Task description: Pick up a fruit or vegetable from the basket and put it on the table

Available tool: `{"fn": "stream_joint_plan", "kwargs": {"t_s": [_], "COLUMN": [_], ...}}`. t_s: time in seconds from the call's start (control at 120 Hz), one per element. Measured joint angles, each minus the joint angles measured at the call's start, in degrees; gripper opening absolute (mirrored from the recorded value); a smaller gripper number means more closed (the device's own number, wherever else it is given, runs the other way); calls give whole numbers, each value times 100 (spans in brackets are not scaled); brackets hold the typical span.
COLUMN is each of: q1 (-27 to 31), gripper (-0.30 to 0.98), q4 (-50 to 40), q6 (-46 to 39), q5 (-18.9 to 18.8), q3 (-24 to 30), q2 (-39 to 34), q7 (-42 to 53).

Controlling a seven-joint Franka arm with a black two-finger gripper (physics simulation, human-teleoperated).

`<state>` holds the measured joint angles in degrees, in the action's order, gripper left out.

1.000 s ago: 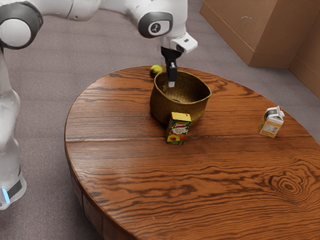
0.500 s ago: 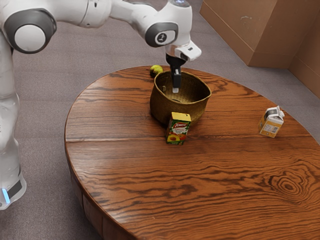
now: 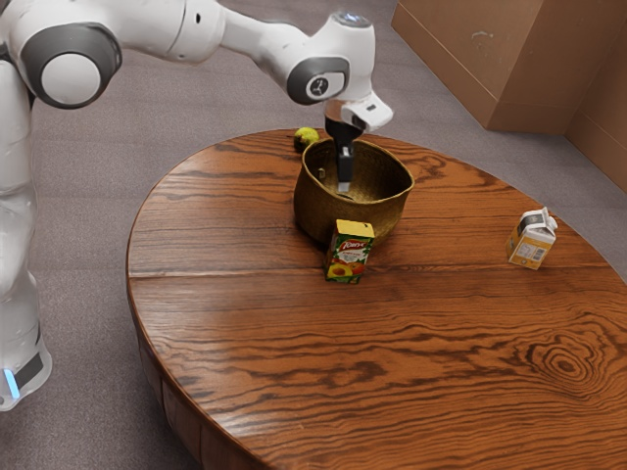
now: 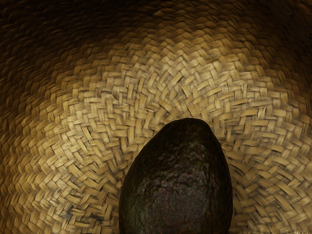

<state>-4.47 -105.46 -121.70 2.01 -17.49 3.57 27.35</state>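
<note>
My gripper (image 3: 344,186) reaches down inside the woven basket (image 3: 353,217), its fingertips below the rim; how far apart they stand cannot be told. In the wrist view a dark, bumpy avocado (image 4: 178,183) lies on the woven bottom of the basket (image 4: 87,126), just under my hand. The basket's front wall hides the avocado's resting place from the side.
A juice carton with a yellow top (image 3: 350,253) stands against the basket's near side. Behind the basket, by the table's far edge, is a yellow-green and dark round item (image 3: 307,138). A white and orange carton (image 3: 532,239) stands at the exterior view's right.
My gripper has moved slightly toward the exterior view's right and lower into the basket. The basket and both cartons have stayed where they were.
</note>
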Motion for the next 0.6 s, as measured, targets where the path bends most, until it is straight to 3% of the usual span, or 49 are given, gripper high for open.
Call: {"fn": "stream_joint_plan", "kwargs": {"t_s": [0.6], "q1": [-24], "gripper": [69], "q4": [-20], "q6": [-22], "q5": [-2], "q3": [9], "q2": [25], "q7": [924]}}
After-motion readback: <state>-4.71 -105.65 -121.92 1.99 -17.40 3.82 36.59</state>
